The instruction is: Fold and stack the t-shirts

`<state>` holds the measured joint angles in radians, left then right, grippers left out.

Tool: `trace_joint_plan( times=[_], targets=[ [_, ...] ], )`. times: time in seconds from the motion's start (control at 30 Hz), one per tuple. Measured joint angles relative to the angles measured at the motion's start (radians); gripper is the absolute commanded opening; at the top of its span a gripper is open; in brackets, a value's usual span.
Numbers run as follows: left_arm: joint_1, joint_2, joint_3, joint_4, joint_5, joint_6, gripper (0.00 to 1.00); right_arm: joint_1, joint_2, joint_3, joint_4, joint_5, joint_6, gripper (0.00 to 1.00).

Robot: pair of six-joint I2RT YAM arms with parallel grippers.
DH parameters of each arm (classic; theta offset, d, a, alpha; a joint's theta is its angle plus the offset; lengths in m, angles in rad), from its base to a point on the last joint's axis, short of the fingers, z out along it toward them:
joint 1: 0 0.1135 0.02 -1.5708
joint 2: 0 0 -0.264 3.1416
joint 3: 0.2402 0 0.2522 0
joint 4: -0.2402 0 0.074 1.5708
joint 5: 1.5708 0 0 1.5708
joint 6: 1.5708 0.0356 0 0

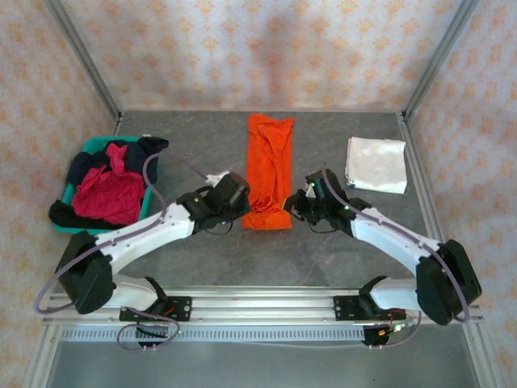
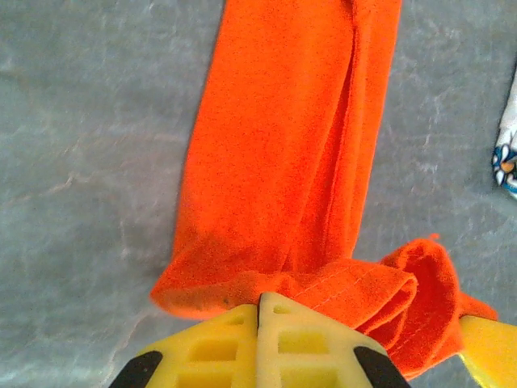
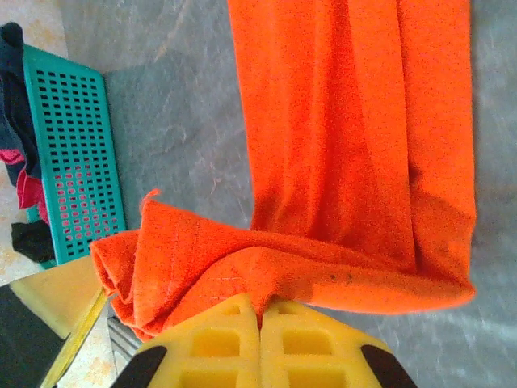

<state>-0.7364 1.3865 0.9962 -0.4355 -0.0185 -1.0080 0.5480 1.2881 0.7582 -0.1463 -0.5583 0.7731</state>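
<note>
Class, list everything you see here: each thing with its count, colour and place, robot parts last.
table: one, grey
orange shirt: one, orange, centre, folded into a long strip
white shirt: one, white, folded, far right
basket: one, teal, left side
crimson shirt: one, crimson, heaped in basket
dark shirts: count unclear, navy-black, in basket
arms: two, white and black, reaching from near edge
left fingers: one pair, yellow, shut on orange shirt's near end
right fingers: one pair, yellow, shut on the same end
</note>
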Motion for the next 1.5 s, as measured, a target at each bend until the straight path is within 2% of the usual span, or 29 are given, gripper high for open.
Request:
trace_joint_plan(
  times=[0.23, 0.57, 1.0, 1.03, 1.07, 1.1, 1.13, 1.17, 1.23, 1.43, 1.5],
  targets=[
    [0.086, 0.173, 0.152, 0.014, 0.046, 0.083, 0.0, -0.085, 0.165, 0.117, 0.035, -0.056, -0.063, 0.0],
    [0.163, 0.402, 0.38, 0.01, 0.101, 0.174, 0.0, -0.18, 0.345, 0.252, 0.089, -0.094, -0.099, 0.0],
    [0.227, 0.571, 0.493, -0.007, 0.138, 0.214, 0.0, -0.211, 0.514, 0.357, 0.117, -0.115, -0.119, 0.0],
    [0.23, 0.585, 0.5, -0.008, 0.14, 0.217, 0.0, -0.211, 0.523, 0.365, 0.118, -0.116, -0.121, 0.05],
    [0.233, 0.598, 0.509, -0.01, 0.142, 0.218, 0.02, -0.212, 0.533, 0.373, 0.118, -0.116, -0.122, 0.18],
    [0.233, 0.607, 0.512, -0.01, 0.143, 0.219, 0.17, -0.212, 0.539, 0.378, 0.118, -0.116, -0.123, 0.26],
    [0.233, 0.615, 0.515, -0.011, 0.143, 0.222, 0.36, -0.213, 0.543, 0.382, 0.118, -0.116, -0.13, 0.35],
    [0.233, 0.62, 0.515, -0.011, 0.143, 0.224, 0.51, -0.214, 0.544, 0.384, 0.117, -0.115, -0.136, 0.41],
    [0.233, 0.621, 0.515, -0.019, 0.142, 0.224, 0.67, -0.215, 0.542, 0.386, 0.119, -0.112, -0.149, 0.5],
    [0.233, 0.573, 0.49, -0.022, 0.106, 0.219, 0.96, -0.213, 0.474, 0.37, 0.101, -0.073, -0.195, 0.51],
    [0.233, 0.497, 0.43, -0.012, 0.087, 0.219, 1.0, -0.206, 0.435, 0.354, 0.097, -0.056, -0.211, 0.49]
  ],
)
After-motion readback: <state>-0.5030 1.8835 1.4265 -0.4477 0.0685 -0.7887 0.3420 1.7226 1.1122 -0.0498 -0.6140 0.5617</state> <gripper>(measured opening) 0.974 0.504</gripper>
